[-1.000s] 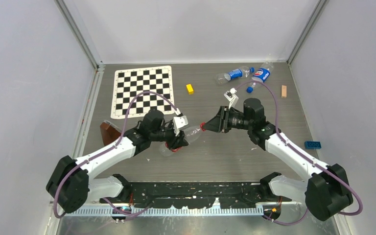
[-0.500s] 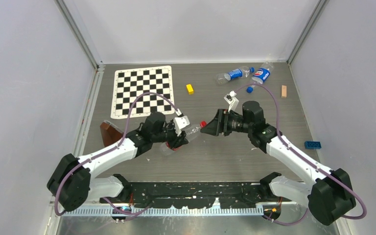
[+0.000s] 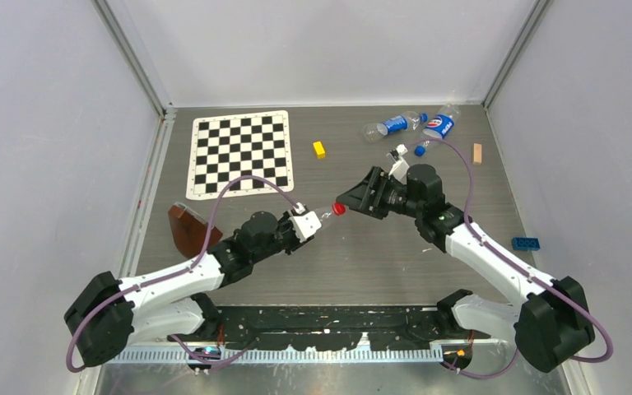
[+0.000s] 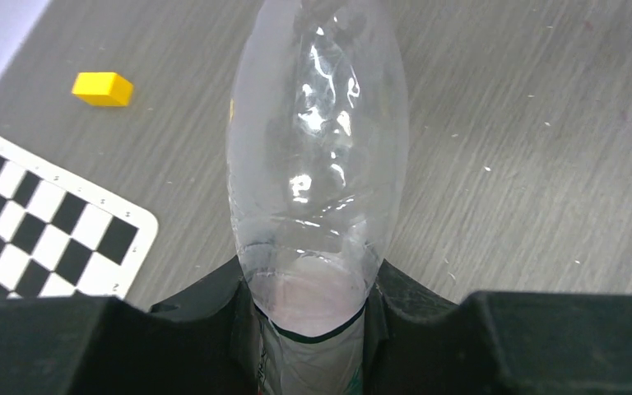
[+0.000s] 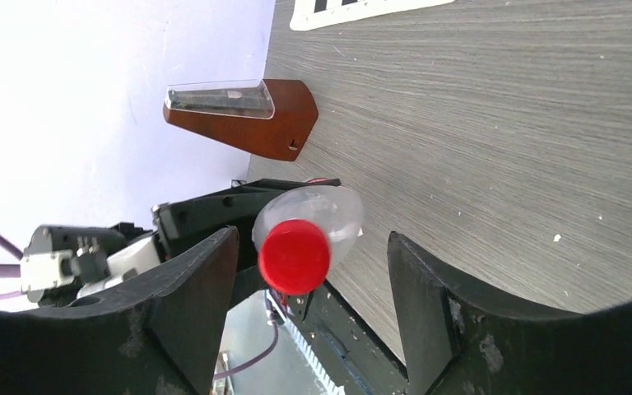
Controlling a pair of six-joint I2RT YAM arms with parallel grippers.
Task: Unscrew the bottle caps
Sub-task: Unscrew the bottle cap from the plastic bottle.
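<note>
One bottle (image 4: 317,164) sits clamped in left fingers (image 4: 206,311); right fingers (image 5: 193,304) gape astride its red cap (image 5: 295,256).

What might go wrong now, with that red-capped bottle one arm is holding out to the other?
The right end effector is open around the red cap, which sits off-centre in the gap; closing might knock it aside. The left end effector holds the bottle by its lower part only, so twisting may spin or crush the clear plastic. If it slips, the bottle could drop onto the table.
</note>
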